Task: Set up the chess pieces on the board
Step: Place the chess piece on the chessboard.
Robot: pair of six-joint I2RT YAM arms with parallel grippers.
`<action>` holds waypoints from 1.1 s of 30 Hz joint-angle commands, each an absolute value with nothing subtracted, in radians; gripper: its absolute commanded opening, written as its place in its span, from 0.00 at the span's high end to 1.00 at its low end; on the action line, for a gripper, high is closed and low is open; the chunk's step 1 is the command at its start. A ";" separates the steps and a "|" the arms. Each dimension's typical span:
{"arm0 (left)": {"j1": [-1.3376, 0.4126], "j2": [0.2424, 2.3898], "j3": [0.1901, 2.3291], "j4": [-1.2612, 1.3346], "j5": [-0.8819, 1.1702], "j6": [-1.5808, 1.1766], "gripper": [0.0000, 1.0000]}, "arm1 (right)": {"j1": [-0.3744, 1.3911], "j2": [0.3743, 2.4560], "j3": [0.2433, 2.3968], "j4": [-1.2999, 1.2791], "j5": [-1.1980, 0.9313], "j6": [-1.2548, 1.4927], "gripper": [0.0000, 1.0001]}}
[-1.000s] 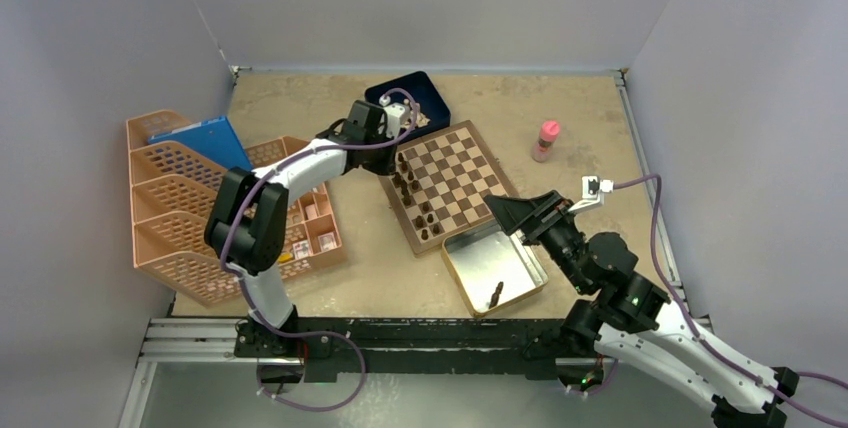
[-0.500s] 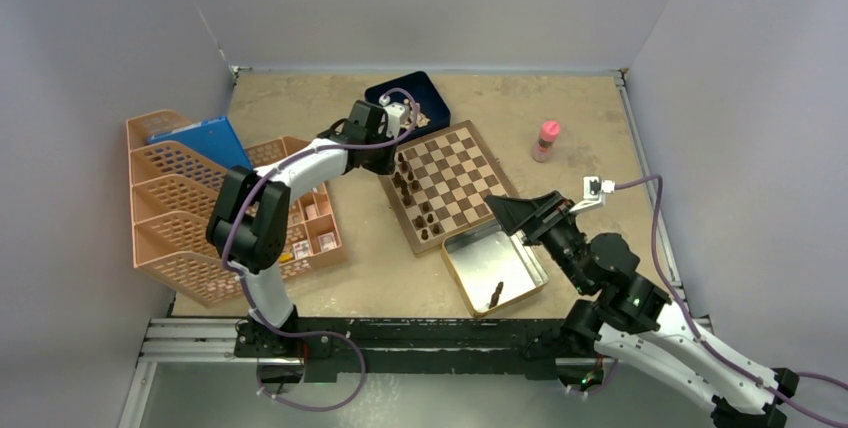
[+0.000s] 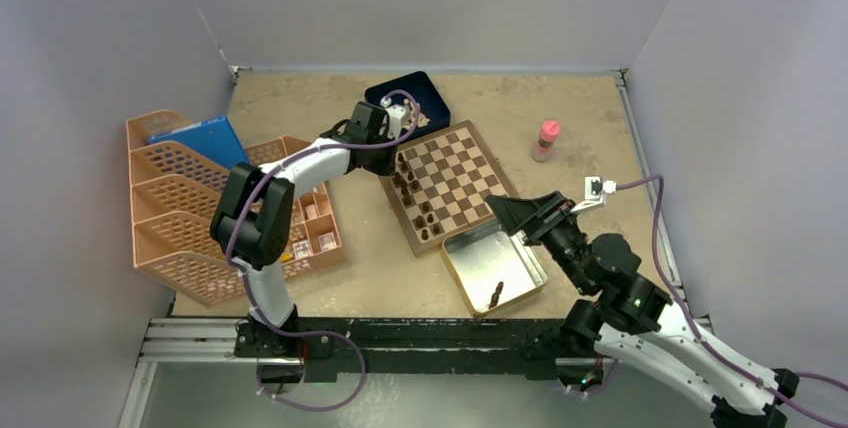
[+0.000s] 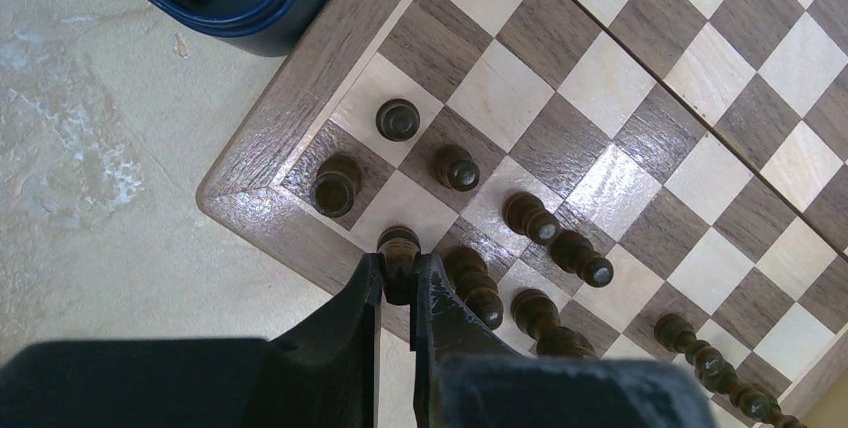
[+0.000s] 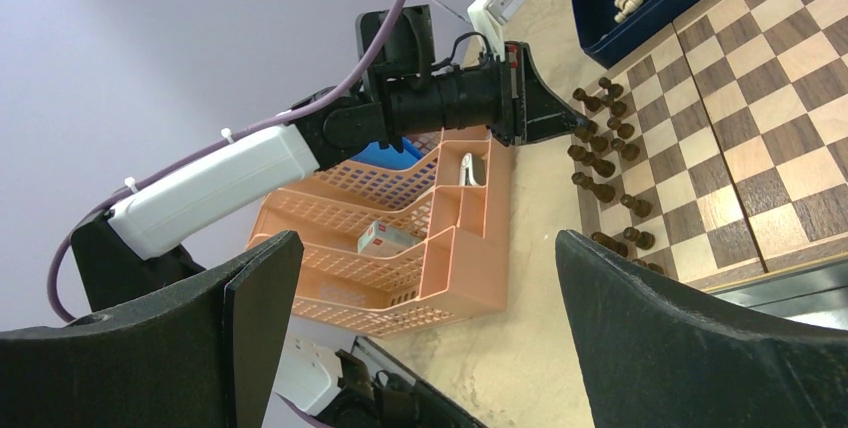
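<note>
The left gripper is clamped shut on an upright dark chessman, at the edge square next to the board's corner piece; whether it touches down I cannot tell; the right gripper gapes empty by the board's opposite corner.

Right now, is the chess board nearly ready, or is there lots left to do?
Lots left to do, though many dark pieces already stand in two rows along one edge of the board. In hand: the left claw is shut on one piece at an edge square. Left: I can see one more dark piece waiting in the tin, and the light pieces in the blue box. The right claw is open and empty near it.
</note>
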State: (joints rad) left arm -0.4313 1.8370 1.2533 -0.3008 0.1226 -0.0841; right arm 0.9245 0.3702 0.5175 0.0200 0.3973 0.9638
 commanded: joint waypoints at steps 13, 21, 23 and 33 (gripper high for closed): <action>-0.422 1.849 1.296 -0.262 0.138 -0.066 0.97 | 0.929 0.361 0.556 0.062 0.381 0.947 0.01; -0.422 1.867 1.310 -0.272 0.152 -0.065 0.96 | 0.929 0.355 0.552 0.057 0.382 0.950 0.01; -0.423 1.873 1.318 -0.281 0.153 -0.064 0.95 | 0.929 0.359 0.554 0.058 0.379 0.948 0.01; -0.423 1.864 1.323 -0.305 0.141 -0.065 0.91 | 0.928 0.362 0.545 0.066 0.374 0.948 0.01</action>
State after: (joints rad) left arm -0.4309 1.8683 1.2850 -0.3042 0.1345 -0.0837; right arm 0.9245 0.3706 0.5175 0.0204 0.3836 0.9642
